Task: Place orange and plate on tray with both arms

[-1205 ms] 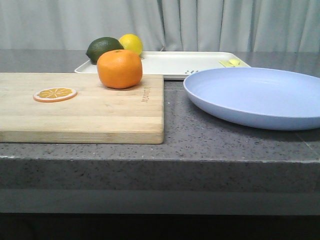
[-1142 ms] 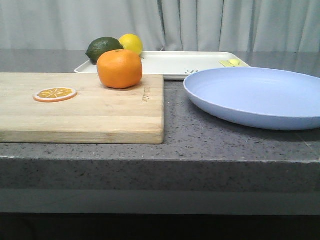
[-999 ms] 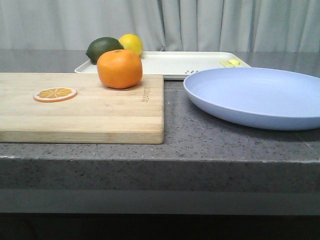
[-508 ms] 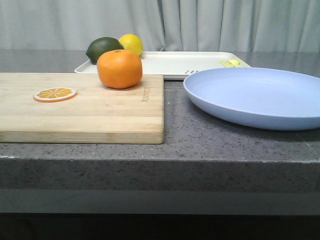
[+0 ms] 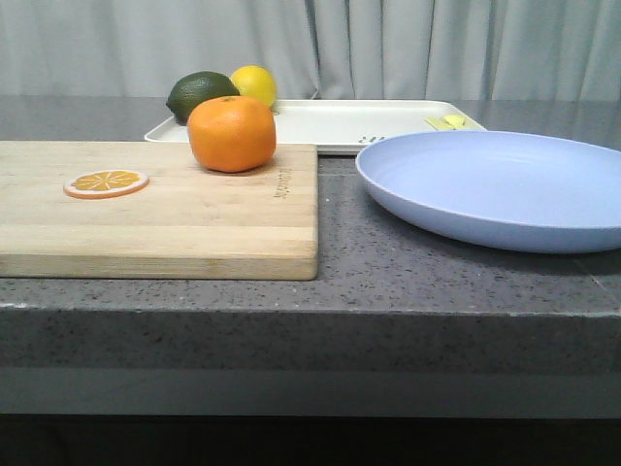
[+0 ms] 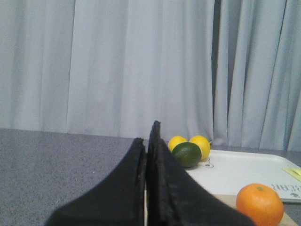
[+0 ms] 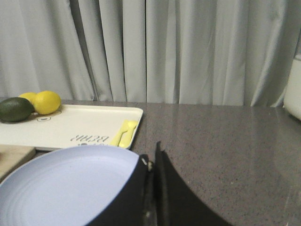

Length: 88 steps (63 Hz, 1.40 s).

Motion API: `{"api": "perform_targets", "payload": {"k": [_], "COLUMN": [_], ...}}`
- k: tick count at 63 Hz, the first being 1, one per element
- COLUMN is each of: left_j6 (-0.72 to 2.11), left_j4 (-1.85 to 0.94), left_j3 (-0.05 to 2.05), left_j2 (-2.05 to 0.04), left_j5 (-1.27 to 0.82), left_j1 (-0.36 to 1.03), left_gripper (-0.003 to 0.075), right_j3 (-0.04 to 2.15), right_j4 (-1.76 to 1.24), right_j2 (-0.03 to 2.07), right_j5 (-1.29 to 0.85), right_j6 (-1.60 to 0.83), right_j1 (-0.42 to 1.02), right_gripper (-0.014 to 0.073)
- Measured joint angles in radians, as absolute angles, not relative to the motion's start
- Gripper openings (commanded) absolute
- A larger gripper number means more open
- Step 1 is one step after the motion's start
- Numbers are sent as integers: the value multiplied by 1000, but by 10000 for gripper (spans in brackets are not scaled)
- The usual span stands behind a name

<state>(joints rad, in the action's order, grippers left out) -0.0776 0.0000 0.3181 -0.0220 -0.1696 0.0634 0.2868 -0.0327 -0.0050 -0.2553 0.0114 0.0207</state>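
The orange [image 5: 232, 133] sits on the far edge of a wooden cutting board [image 5: 194, 218], and it also shows in the left wrist view [image 6: 259, 204]. The pale blue plate [image 5: 505, 186] lies on the counter to the right, and in the right wrist view [image 7: 66, 183]. The cream tray [image 5: 349, 121] lies behind both, and shows in the wrist views [image 6: 240, 172] [image 7: 70, 125]. My left gripper [image 6: 146, 136] is shut and empty, back from the orange. My right gripper [image 7: 151, 157] is shut and empty, beside the plate's rim. Neither gripper shows in the front view.
A dark green lime [image 5: 201, 95] and a yellow lemon [image 5: 254, 84] rest at the tray's far left; the left wrist view shows two lemons [image 6: 200, 145]. An orange slice [image 5: 106, 182] lies on the board. Grey curtains hang behind. The counter's front edge is near.
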Motion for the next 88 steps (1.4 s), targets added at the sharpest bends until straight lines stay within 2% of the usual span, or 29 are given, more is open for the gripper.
{"api": "perform_targets", "payload": {"k": [19, 38, 56, 59, 63, 67, 72, 75, 78, 84, 88], "left_j6": [-78, -78, -78, -78, -78, -78, -78, -78, -78, -78, -78], "left_j4": [0, 0, 0, 0, 0, 0, 0, 0, 0, 0, 0], "left_j3": [631, 648, 648, 648, 648, 648, 648, 648, 648, 648, 648], "left_j2": [-249, -394, -445, -449, -451, -456, -461, -466, -468, -470, -470], "left_j5": [-478, -626, -640, -640, -640, -640, -640, -640, -635, -613, -596], "left_j1": [63, 63, 63, 63, 63, 63, 63, 63, 63, 63, 63], "left_gripper": [-20, -20, -20, -19, -11, 32, 131, 230, 328, 503, 585], "right_j3": [538, 564, 564, 564, 564, 564, 564, 564, 564, 564, 564], "right_j4": [-12, -12, -12, -12, -12, -12, -12, -12, -12, -12, -12], "right_j2": [226, 421, 512, 519, 527, 531, 533, 533, 533, 533, 533], "right_j5": [-469, -553, -555, -555, -555, -555, -555, -555, -555, -555, -555], "right_j6": [11, 11, 11, 11, 11, 11, 11, 11, 11, 11, 11], "right_j1": [21, 21, 21, 21, 21, 21, 21, 21, 21, 21, 21], "right_gripper": [-118, -118, -115, -102, -31, 83, 250, 352, 409, 433, 433]}}
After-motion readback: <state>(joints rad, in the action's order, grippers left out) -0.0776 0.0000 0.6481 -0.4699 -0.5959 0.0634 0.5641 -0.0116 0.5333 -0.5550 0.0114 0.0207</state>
